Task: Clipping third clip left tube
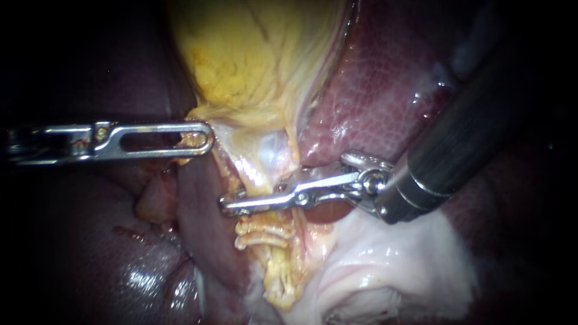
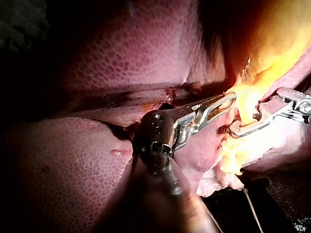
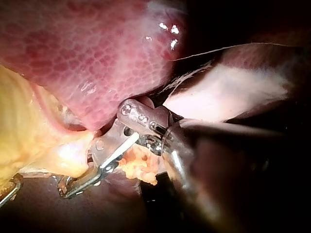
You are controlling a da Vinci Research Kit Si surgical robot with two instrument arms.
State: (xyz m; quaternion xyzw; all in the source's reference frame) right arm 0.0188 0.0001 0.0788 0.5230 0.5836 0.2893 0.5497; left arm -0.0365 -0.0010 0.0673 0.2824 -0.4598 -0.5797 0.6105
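End effector of right instrument (image 1: 241, 204) is pressed onto the left tube (image 1: 266, 220), just above two clips (image 1: 259, 236). It should sit square across the tube, clear of liver (image 1: 373, 84), while left instrument (image 1: 201, 137) pinches the gallbladder (image 1: 253, 54) taut.

The tube (image 1: 265, 174) is hemmed in. The gallbladder (image 1: 253, 60) hangs over it from above, the liver (image 1: 373, 90) bulges against its right, and a darker lobe (image 1: 205, 222) presses along its left. The right instrument (image 1: 232, 206) lies straight across it, its thick shaft filling the approach from the upper right. Just below, two clips (image 1: 262, 235) take up the tube. The left instrument (image 1: 208, 138) bars the way in from the left at the gallbladder's lower edge. There is room between the two instruments, over the darker lobe, and at lower right above the pale tissue (image 1: 391, 259).
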